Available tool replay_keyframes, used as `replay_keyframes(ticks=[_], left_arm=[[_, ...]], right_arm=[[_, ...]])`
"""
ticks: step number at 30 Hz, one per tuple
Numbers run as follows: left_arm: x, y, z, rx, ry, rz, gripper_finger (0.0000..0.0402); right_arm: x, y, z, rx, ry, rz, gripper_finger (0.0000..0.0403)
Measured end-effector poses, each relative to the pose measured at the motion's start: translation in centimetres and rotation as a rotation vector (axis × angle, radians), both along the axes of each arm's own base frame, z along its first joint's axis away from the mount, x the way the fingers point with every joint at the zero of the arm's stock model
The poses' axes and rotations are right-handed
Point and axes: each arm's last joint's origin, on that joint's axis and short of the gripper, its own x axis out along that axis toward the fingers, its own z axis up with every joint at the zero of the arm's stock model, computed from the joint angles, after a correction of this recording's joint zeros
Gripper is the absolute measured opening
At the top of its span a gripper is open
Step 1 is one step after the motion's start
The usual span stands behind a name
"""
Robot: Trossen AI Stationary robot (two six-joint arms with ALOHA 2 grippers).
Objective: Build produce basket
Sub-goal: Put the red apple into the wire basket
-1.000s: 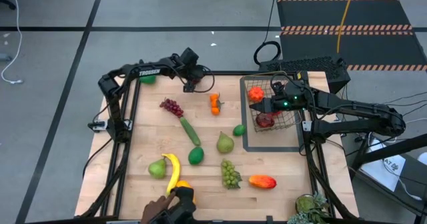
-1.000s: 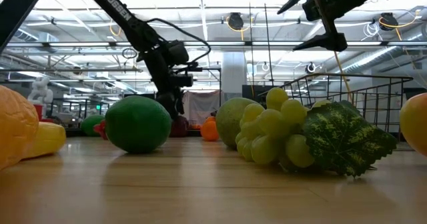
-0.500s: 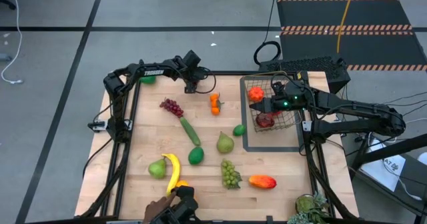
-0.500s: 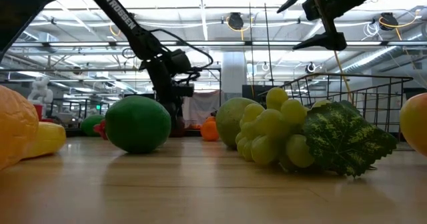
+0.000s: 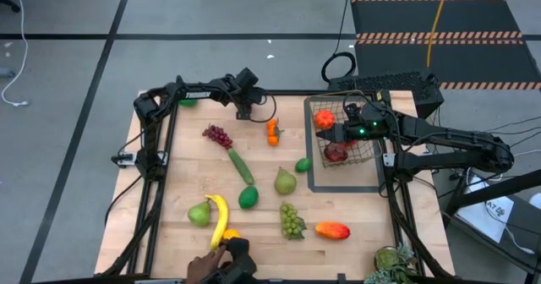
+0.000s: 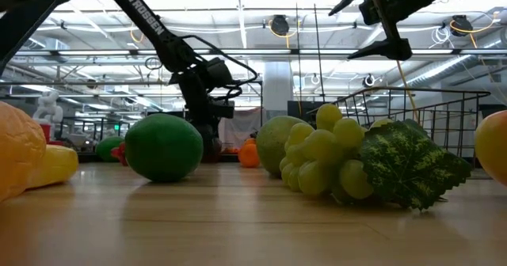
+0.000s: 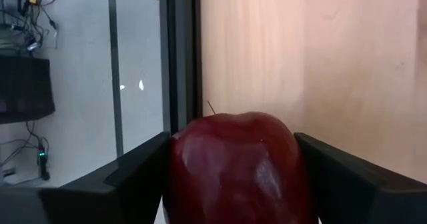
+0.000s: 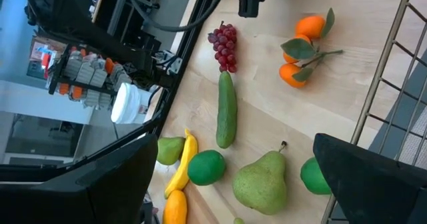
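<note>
My left gripper (image 5: 245, 107) is at the table's far edge, closing around a red apple (image 7: 233, 167). My right gripper (image 5: 326, 134) hangs open and empty over the left side of the wire basket (image 5: 359, 140). The basket stands on a flat dark tray frame (image 5: 347, 182) and holds an orange-red fruit (image 5: 324, 119) and a red apple (image 5: 336, 153). On the wood lie purple grapes (image 5: 217, 135), a cucumber (image 5: 241, 166), oranges (image 5: 272, 130), a lime (image 5: 303, 165), pears (image 5: 285, 182), a banana (image 5: 220, 216), green grapes (image 5: 292, 221) and a mango (image 5: 332, 230). My left gripper is closing on the red apple from its two opposite sides (image 7: 181, 164) with its two fingers (image 7: 133, 171). The fingers point down from above. The apple's stem (image 7: 210, 107) points away from the wrist. Whether the apple rests on the wood or is lifted, I cannot tell.
A green fruit (image 5: 188, 101) lies at the far left corner. A round green fruit (image 5: 248, 198) and a second pear (image 5: 199, 214) lie near the banana. A person's hand (image 5: 203, 265) is at the near edge. A leafy fruit (image 5: 393, 259) lies at the near right corner.
My left gripper has gone down a little at the far edge and closed a little around the red apple.
</note>
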Motion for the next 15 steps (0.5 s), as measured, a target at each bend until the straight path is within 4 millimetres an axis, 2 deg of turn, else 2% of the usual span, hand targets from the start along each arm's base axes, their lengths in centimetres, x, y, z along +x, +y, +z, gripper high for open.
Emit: replay_keyframes(ticks=[6,10,15], left_arm=[[1.0,-1.6,0.7,-0.003,-0.010,0.026,0.0302],[1.4,-3.0,2.3,-0.011,-0.062,0.061,0.0287],[1.4,-5.2,5.6,-0.054,-0.179,0.155,0.0289]], right_arm=[[0.0,0.0,0.0,0.001,0.000,0.002,0.0396],[0.0,0.0,0.0,-0.001,0.000,0.003,0.0396],[0.0,0.0,0.0,-0.040,0.007,0.023,0.0396]])
